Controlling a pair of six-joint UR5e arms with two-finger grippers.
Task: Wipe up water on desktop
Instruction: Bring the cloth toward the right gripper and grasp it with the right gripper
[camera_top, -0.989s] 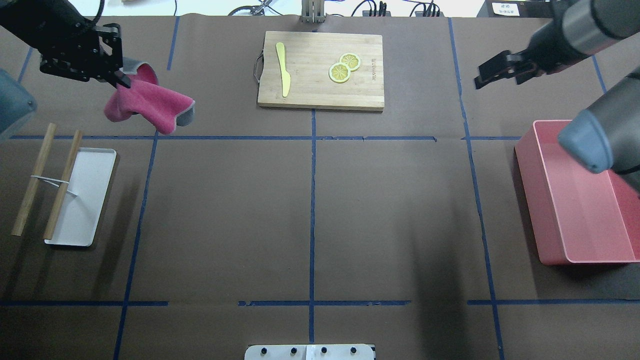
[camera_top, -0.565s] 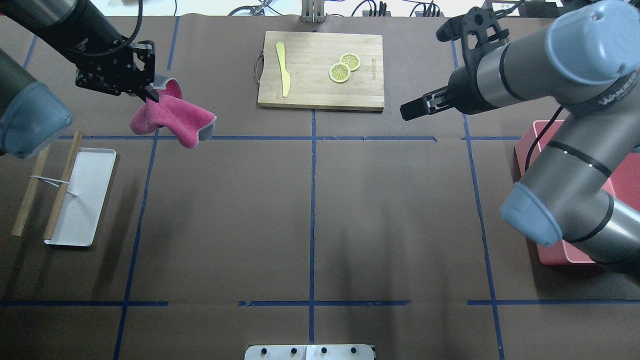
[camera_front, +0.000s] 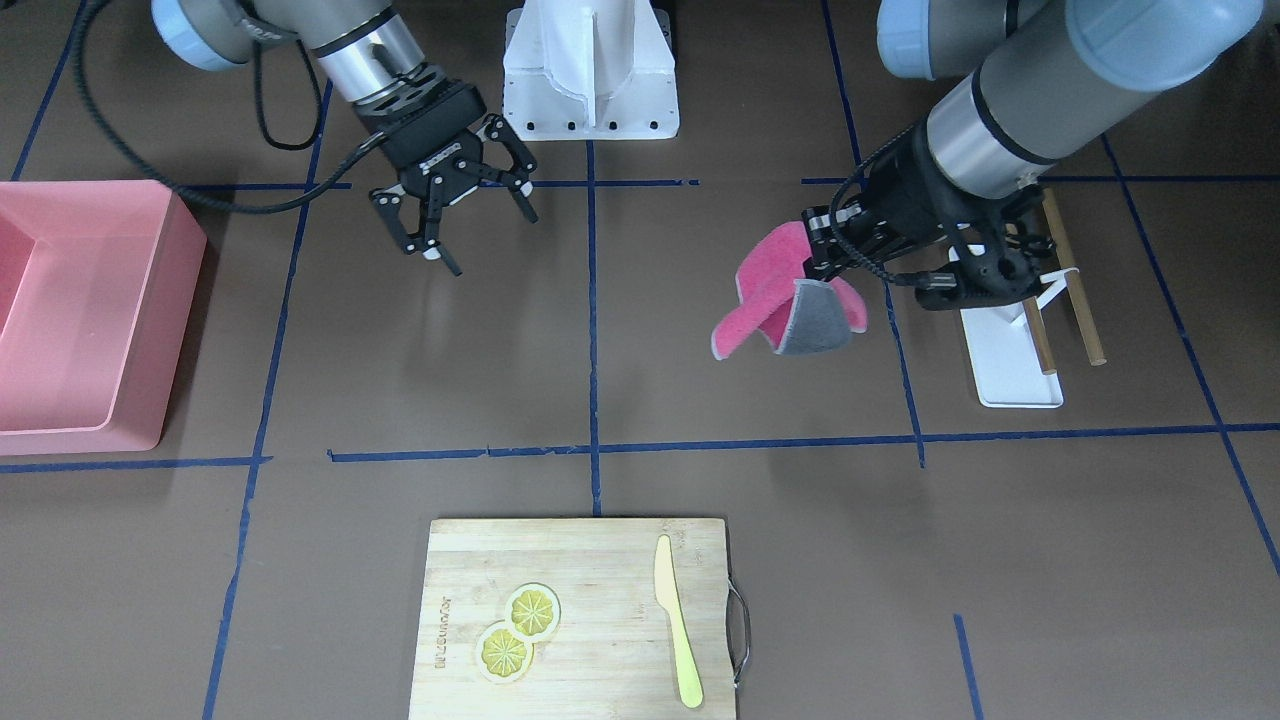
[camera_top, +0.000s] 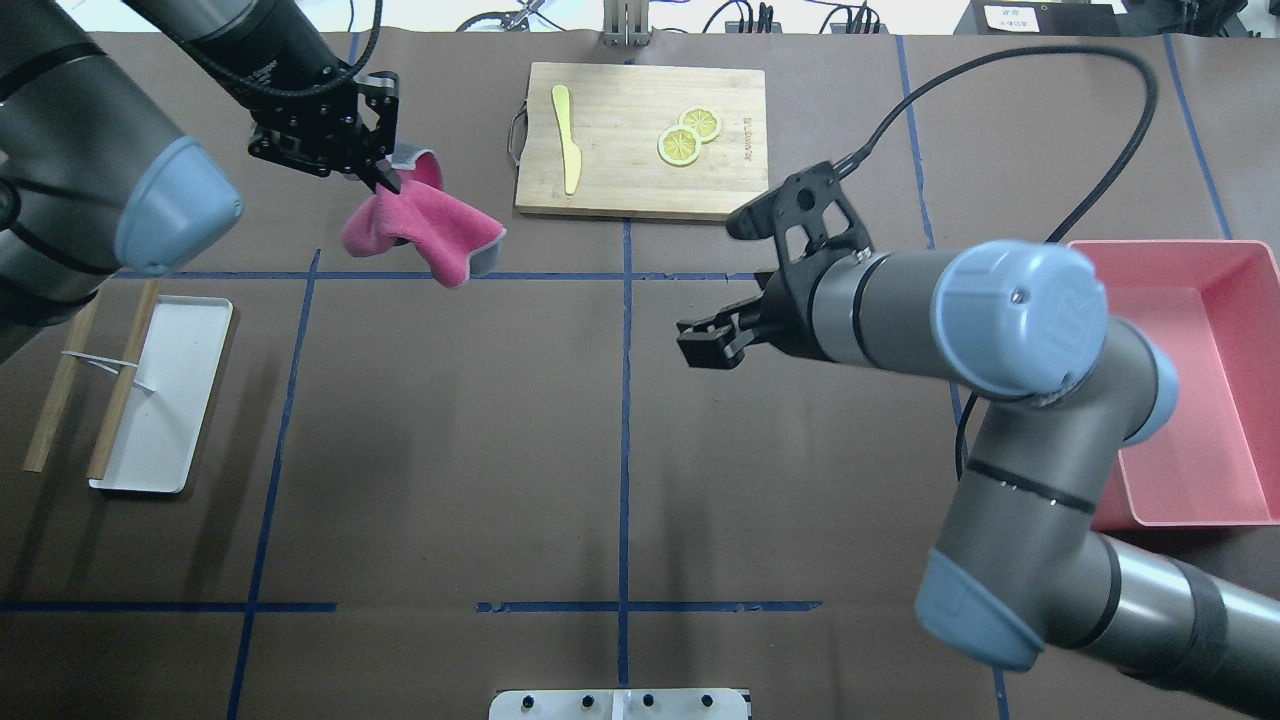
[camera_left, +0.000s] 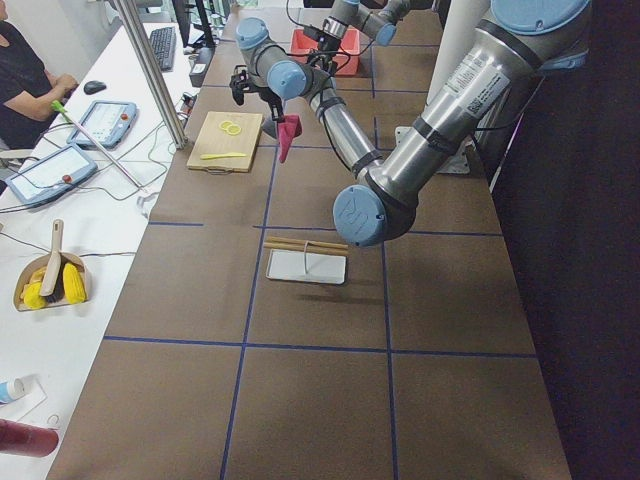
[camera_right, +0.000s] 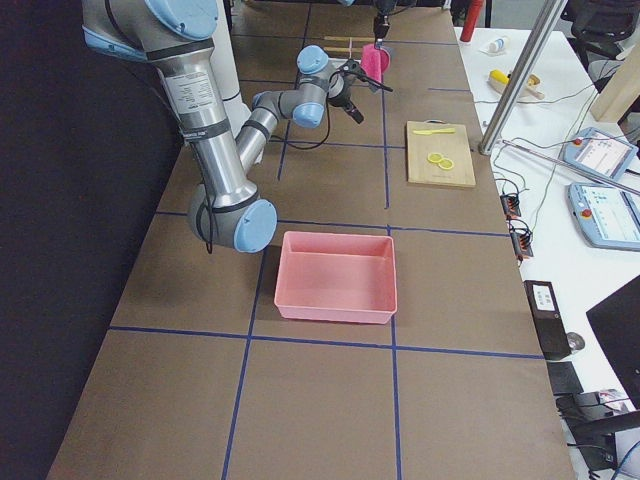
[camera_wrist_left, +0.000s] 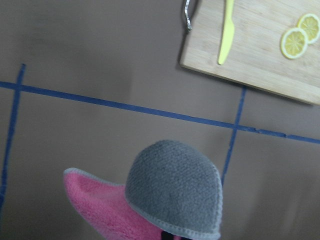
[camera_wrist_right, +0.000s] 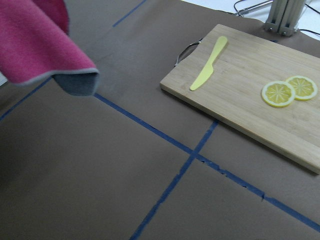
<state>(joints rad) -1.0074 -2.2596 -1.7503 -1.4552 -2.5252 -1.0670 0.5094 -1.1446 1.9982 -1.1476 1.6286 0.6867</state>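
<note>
Overhead exterior: pink cloth held over the desktop

From the left: a white tray (camera_top: 185, 400) lies with two wooden sticks (camera_top: 117, 400) at its left edge; the left gripper (camera_top: 385, 182) pinches the top of a pink-and-grey cloth (camera_top: 425, 225), which hangs folded above the dark-brown desktop (camera_top: 450, 430), just left of the bamboo cutting board (camera_top: 640, 185); the board carries a yellow knife (camera_top: 567, 140) and two lemon slices (camera_top: 680, 146); the right gripper (camera_top: 696, 345) hovers near the centre tape line, jaws spread wide; a pink bin (camera_top: 1200, 515) sits far right.
</note>
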